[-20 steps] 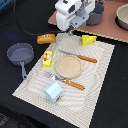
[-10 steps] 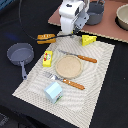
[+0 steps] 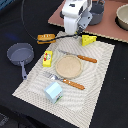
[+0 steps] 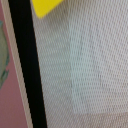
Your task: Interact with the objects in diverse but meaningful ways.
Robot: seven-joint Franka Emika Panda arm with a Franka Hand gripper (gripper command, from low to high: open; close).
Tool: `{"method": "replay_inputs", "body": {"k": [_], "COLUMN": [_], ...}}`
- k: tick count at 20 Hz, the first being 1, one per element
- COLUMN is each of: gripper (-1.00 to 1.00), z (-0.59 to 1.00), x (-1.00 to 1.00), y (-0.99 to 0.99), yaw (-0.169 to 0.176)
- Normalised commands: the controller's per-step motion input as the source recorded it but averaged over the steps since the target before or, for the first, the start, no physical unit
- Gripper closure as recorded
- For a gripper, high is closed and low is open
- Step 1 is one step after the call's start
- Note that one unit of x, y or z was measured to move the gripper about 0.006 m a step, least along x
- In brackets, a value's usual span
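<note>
One hand (image 3: 75, 34) above striped mat (image 3: 100, 75), near cheese wedge (image 3: 89, 40), fingers apparently hidden, grip unclear.

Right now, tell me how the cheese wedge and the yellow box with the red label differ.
The cheese wedge is a plain yellow wedge with holes; the yellow box is a rectangular block bearing a red label. The cheese wedge sits at the placemat's far edge, toward the exterior view's right; the yellow box lies near the placemat's edge on the exterior view's left, beside the wooden plate. Both are small, yellow, and rest on the placemat.
</note>
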Motion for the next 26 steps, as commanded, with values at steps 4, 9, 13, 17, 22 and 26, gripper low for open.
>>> {"method": "replay_inputs", "body": {"k": [4, 9, 13, 17, 22, 26], "gripper": [-1.00, -1.00, -1.00, -1.00, -1.00, -1.00], "z": [0.18, 0.02, 0.06, 0.20, 0.29, 0.29], "x": [0.86, 0.70, 0.46, 0.38, 0.26, 0.33], "y": [-0.07, -0.01, 0.00, 0.00, 0.00, 0.06], "yaw": [0.000, 0.018, 0.111, 0.117, 0.107, 0.067]}}
